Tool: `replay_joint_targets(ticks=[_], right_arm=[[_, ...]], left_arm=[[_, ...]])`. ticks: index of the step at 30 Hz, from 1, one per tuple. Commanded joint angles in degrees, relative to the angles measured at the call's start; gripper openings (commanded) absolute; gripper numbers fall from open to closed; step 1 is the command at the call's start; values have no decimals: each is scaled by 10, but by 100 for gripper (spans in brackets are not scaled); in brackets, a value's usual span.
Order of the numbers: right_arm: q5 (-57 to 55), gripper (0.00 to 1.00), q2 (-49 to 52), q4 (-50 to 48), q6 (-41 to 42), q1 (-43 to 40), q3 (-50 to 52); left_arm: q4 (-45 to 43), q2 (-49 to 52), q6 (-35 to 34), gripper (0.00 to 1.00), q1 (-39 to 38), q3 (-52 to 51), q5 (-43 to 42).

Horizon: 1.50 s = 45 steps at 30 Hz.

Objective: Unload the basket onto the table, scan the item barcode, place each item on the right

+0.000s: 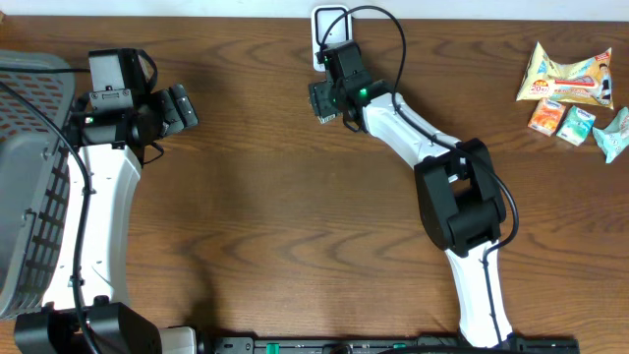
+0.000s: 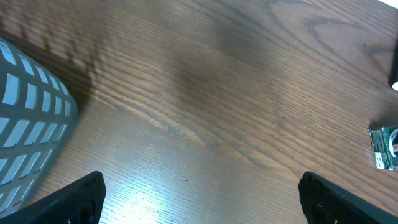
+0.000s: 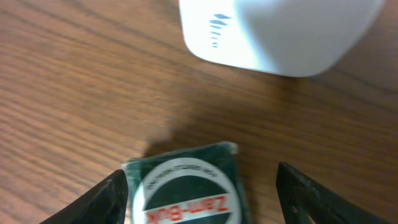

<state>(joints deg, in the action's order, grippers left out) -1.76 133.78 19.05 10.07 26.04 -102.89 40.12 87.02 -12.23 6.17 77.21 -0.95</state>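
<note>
Green packet (image 3: 186,190) between parted right jaws, white scanner (image 3: 280,31) beyond — apart.

One basket (image 1: 25,177), one scanner (image 1: 328,29), one green packet (image 1: 324,100) and four snacks (image 1: 568,77) are lying before two arms (image 1: 98,197).

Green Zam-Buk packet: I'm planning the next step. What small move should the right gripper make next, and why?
Probably back the right gripper away from the green Zam-Buk packet: it sits between the open jaws, unclamped, with bare table showing on one side, and the white scanner lies just beyond it.
</note>
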Motion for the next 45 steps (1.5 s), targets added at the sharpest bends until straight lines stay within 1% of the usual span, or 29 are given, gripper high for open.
replay_joint_targets(ticks=[1,6,8,12,16,19,21,24,26,28,33,39,45], right_arm=[[-11,71,5,1,21,-19,6],[108,70,14,0,21,-43,6],[152,68,21,1,21,-51,6],[205,63,26,1,20,-55,6],[265,59,26,9,1,-54,6],[279,57,26,24,2,-53,6],[290,54,26,35,1,-53,6],[351,50,26,37,2,-53,6],[402,50,26,37,2,-55,6],[429,50,22,46,5,-56,6],[409,57,2,75,22,-64,6],[284,59,-49,139,32,-88,6],[278,74,-106,180,32,-116,6]], left_arm=[[2,3,-5,98,2,-3,4],[2,3,-5,98,2,-3,4],[2,3,-5,98,2,-3,4],[2,3,-5,98,2,-3,4],[2,3,-5,98,2,-3,4],[2,3,-5,98,2,-3,4],[2,3,-5,98,2,-3,4],[2,3,-5,98,2,-3,4],[2,3,-5,98,2,-3,4],[2,3,-5,97,2,-3,4],[2,3,-5,98,2,-3,4],[2,3,-5,98,2,-3,4],[-1,3,-13,98,2,-3,-1]])
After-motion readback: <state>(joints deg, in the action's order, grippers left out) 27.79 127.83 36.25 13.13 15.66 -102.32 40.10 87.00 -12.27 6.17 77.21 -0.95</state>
